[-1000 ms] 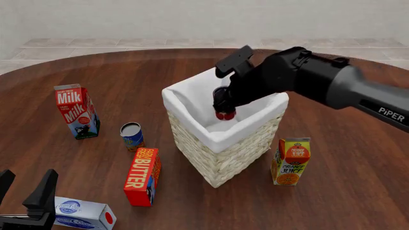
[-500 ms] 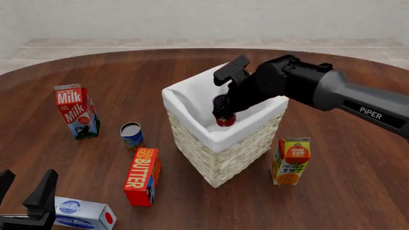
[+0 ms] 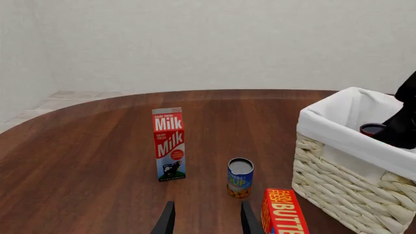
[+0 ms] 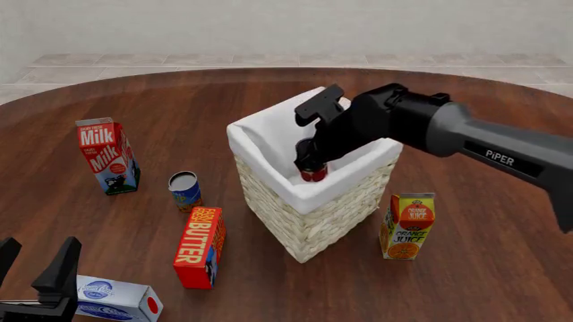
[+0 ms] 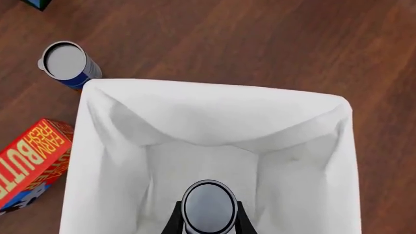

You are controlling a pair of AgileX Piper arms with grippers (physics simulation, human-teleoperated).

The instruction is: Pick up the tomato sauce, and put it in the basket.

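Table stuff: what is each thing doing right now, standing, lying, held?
Red-labelled tomato sauce can: held upright inside basket.
Right pincer: shut on can.
Left pincer: open, empty.
Pale wicker basket: upright.
Red butter box: upright.
Blue-labelled can: upright.

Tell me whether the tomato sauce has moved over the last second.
Yes. In the front view, the tomato sauce, held by the right gripper, has sunk lower into the basket, below the rim.

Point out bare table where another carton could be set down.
Bare wood lies beyond the milk carton and right of the juice carton. It is crowded between the butter box, blue can and basket.
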